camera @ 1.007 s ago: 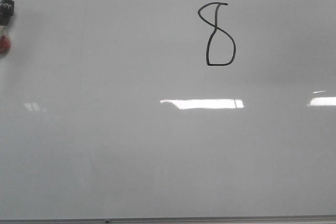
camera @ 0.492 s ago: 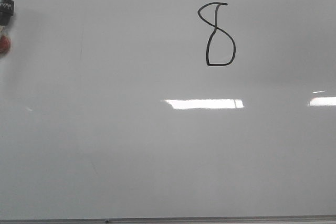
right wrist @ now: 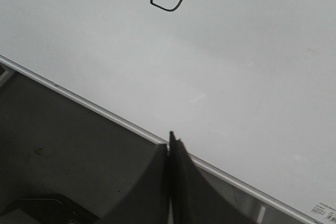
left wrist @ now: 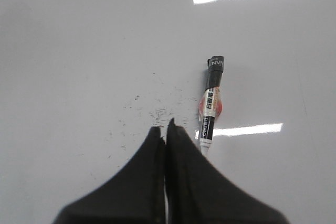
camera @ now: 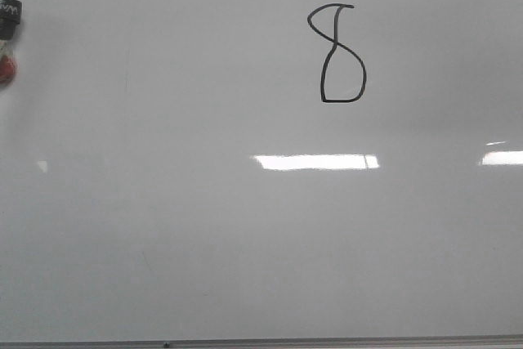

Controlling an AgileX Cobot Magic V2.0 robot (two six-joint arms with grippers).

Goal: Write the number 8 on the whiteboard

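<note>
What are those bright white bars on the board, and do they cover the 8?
Lamp glare on the glossy whiteboard: in the front view, bars sit below the number 8, not covering it; in the left wrist view, more glare shows near the marker.

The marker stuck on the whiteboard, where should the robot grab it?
Probably around the middle of the marker, at its labelled barrel. It is stuck flat on the upright whiteboard, so come straight in toward the board, jaws across its narrow width. The left gripper is nearest, but shut, so it must open first.
</note>
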